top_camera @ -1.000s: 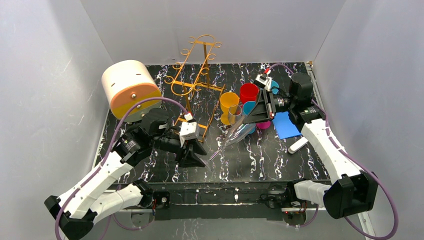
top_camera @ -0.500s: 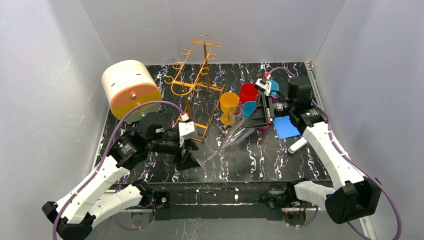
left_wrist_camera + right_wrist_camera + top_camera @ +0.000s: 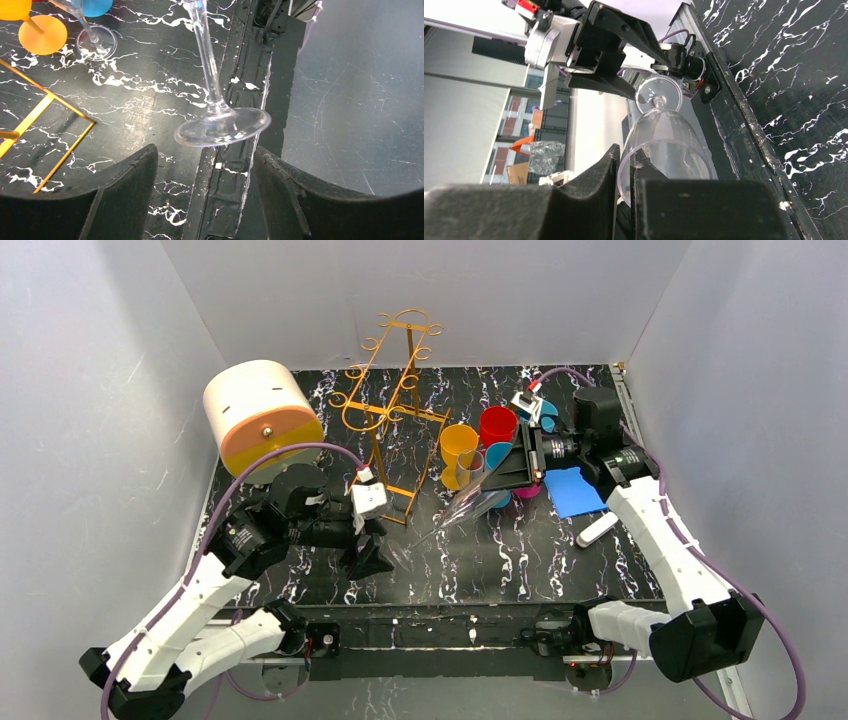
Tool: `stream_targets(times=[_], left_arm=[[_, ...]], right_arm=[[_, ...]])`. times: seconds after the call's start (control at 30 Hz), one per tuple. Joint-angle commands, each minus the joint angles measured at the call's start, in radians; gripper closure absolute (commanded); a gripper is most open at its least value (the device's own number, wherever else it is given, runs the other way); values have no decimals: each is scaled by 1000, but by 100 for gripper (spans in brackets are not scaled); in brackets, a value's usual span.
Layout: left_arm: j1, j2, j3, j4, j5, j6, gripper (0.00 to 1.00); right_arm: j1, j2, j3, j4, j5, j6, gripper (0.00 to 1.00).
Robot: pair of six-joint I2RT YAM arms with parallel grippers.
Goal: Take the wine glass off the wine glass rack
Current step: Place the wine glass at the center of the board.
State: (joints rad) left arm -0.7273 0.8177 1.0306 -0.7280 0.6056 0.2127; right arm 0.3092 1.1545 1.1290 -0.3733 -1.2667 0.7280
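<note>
wine glass (image 3: 669,145) rim pinched by right claw (image 3: 625,167); left claw (image 3: 205,157) spread below foot.

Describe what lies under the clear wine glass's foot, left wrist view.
The black white-veined tabletop's edge and a dark rail, visible through the clear wine glass foot. The left claw's black fingers cover the surface nearer the camera.

Arm shells (image 3: 195,592): white, rounded.
Joints (image 3: 247,536): black motor housings.
Cables (image 3: 290,447): purple, behind the fingers (image 3: 125,195).
Fingers: black, wedge-shaped.
</note>
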Motion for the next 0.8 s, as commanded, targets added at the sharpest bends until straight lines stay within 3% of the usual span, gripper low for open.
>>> stream_targets(times=[0.0,0.17,0.3,0.33,0.37,0.43,0.77], left_arm=[[8,-11,43,-46,-35,4,32],[8,-11,57,-14,-51,-35,30],[8,-9,66,64,-144,-115,28],[8,-7,67,75,-165,-134,25],[9,-5,67,82,-193,-154,9],[8,-7,60,91,-242,-185,2],[8,-40,6,163,-560,-341,2]], right_arm=[[-2,12,104,-169,85,-122,99],[-2,8,185,-356,271,-237,99],[-1,-6,216,-477,445,-297,99],[-1,-14,223,-515,485,-316,99],[-2,-22,228,-536,521,-329,99],[-1,-43,230,-564,593,-342,99],[-1,-26,311,-735,861,-361,99]])
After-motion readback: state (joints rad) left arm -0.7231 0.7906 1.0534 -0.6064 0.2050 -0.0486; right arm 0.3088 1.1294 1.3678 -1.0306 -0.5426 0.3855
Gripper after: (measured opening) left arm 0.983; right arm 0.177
